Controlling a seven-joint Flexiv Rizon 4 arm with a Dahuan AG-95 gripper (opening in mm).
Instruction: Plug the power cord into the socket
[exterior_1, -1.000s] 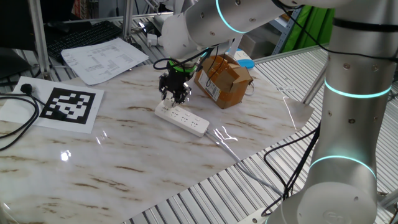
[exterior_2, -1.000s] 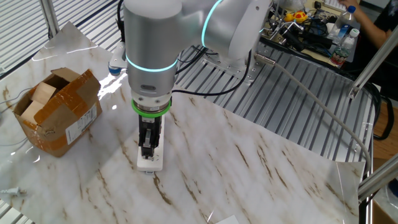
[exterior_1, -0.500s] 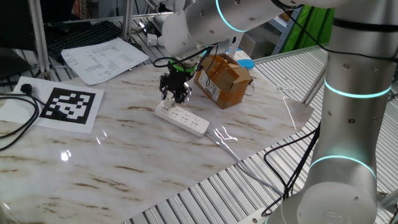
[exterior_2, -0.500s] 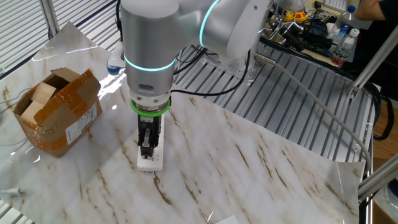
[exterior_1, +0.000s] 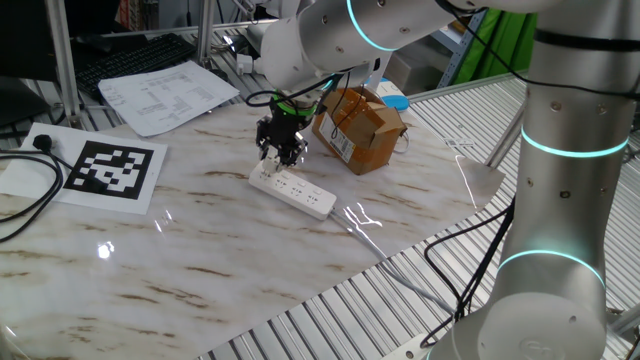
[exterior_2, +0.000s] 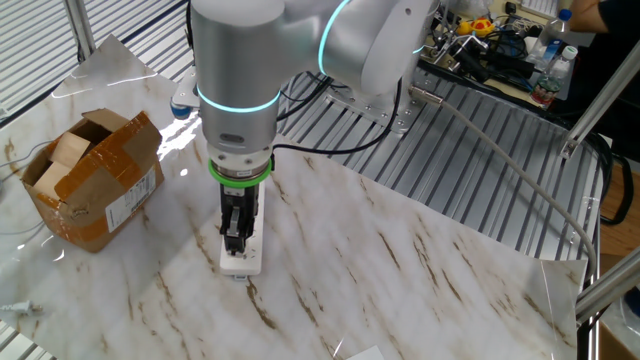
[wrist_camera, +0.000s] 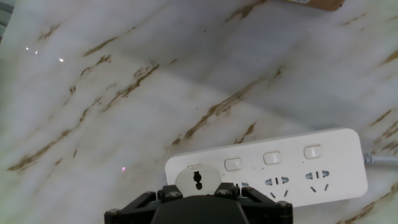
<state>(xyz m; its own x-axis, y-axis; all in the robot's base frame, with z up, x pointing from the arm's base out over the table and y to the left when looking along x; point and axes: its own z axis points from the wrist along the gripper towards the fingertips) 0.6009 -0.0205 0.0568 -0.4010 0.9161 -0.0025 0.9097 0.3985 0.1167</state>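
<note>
The hand (exterior_1: 281, 152) is grasping the plug (wrist_camera: 197, 180), pressing it into the socket (wrist_camera: 292, 162) at its 9 o'clock end; next, pushing straight down.

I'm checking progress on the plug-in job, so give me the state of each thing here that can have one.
gripper: pointing straight down over one end of the power strip, jaws part-way closed on the plug.
plug: between the fingers, over the end outlet; whether seated can't be told.
power strip: flat on the table, its other outlets free.
cardboard box: flaps open.
</note>
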